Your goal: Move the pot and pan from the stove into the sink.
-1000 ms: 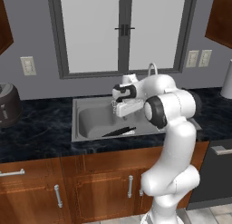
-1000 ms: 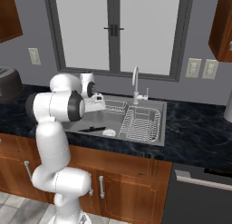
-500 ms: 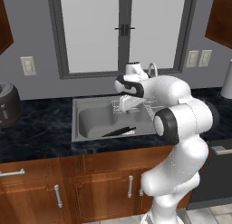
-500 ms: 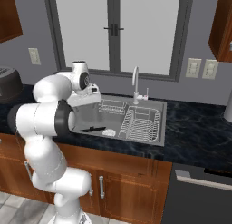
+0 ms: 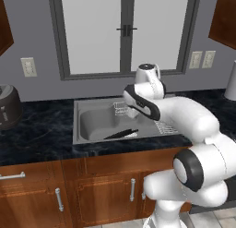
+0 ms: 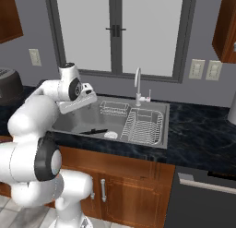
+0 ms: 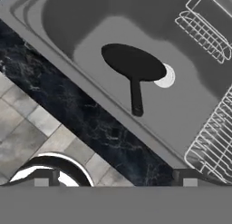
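Already the pan [image 7: 134, 64] lies tilted in the sink [image 5: 94, 122], over the drain. With the pincer [image 7: 113, 182] spread wide and empty above, lift clear, then fetch the pot from the stove.

We see the pan [image 7: 134, 62] tilted in the sink [image 7: 72, 19] (partly covering the drain [image 7: 166, 78]), wire rack [image 7: 213, 146] beside, dark marbled surface [image 7: 77, 109] alongside.

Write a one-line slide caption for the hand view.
Tilted black frying pan with its long thin handle lies on the floor of the stainless steel sink basin, partly covering the round drain, beside white wire racks.
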### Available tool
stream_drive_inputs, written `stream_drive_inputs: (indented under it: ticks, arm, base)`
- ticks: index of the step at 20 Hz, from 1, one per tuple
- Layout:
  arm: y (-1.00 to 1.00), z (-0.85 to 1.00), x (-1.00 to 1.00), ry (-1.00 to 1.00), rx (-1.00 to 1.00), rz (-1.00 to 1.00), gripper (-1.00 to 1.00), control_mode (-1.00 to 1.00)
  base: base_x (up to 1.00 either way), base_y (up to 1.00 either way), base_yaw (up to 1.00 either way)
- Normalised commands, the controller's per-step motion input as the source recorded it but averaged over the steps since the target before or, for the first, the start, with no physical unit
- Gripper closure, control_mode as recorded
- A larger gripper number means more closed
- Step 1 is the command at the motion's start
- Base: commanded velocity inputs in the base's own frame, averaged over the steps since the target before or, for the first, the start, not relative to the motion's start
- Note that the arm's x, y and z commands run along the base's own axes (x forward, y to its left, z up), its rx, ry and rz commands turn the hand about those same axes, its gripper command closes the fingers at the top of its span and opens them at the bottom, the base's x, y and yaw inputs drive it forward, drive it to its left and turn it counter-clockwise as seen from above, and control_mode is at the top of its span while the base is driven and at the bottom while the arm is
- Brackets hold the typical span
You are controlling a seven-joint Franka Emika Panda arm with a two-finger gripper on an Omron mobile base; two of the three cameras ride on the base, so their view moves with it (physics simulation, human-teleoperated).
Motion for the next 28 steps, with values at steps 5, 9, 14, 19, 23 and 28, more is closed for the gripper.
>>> stream_drive_inputs:
  ticks: [5, 9, 14, 19, 23, 28]
  arm:
    - [-0.08, 0.24, -0.67, -0.28, 0.03, 0.13, -1.0, -1.0]
    - [-0.13, 0.14, -0.79, -0.23, 0.09, 0.11, -1.0, -1.0]
    - [-0.15, 0.16, -0.82, -0.19, 0.09, 0.11, -1.0, -1.0]
    - [-0.01, 0.42, -0.84, -0.07, 0.03, 0.14, -1.0, -1.0]
    - [0.0, 0.48, -0.73, 0.0, 0.0, 0.23, -1.0, -1.0]
    - [0.01, 0.57, -0.67, 0.0, -0.01, 0.25, -1.0, -1.0]
  base:
    - [0.0, 0.0, 0.0]
    - [0.0, 0.0, 0.0]
    - [0.0, 0.0, 0.0]
    - [0.0, 0.0, 0.0]
    - [0.0, 0.0, 0.0]
    - [0.0, 0.0, 0.0]
